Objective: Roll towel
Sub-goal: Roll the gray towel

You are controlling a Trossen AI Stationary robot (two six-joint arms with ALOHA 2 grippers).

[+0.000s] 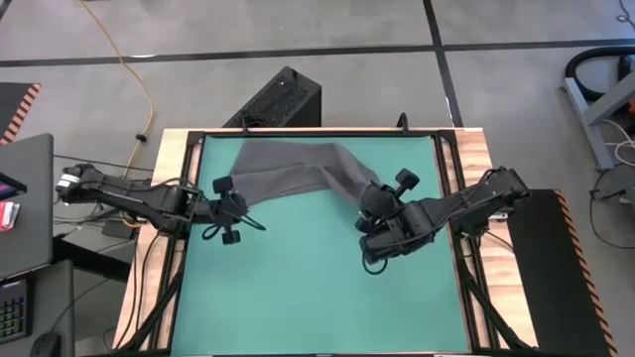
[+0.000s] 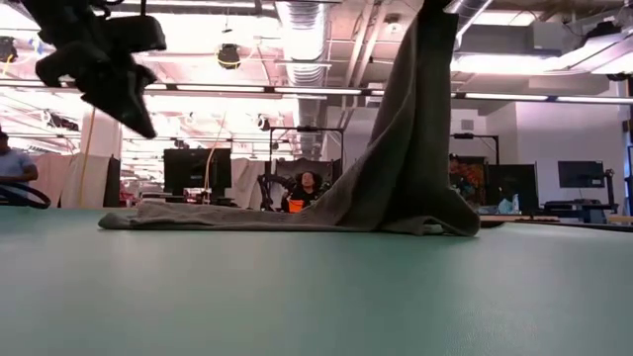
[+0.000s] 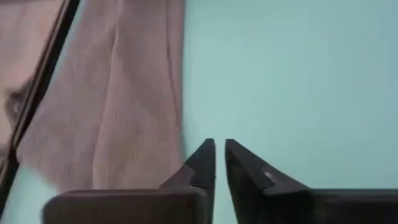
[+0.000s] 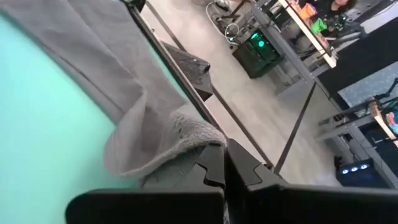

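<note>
High view: dark grey soft cloth towel lies crumpled along the upper edge of the green table mat, one end lifted by the right gripper.

Right gripper, right of centre, has its jaws pinched tight on a fold of the towel; in the low view the cloth rises as a tall peak toward the top of the frame and drapes down to the left. Left gripper, at centre left beside the towel's left end, holds nothing, its jaws parted by only a narrow slit. Judged step: spreading the towel, not yet rolling. Next move likely calls for the left gripper to take a corner so the cloth can be drawn flat.
</note>
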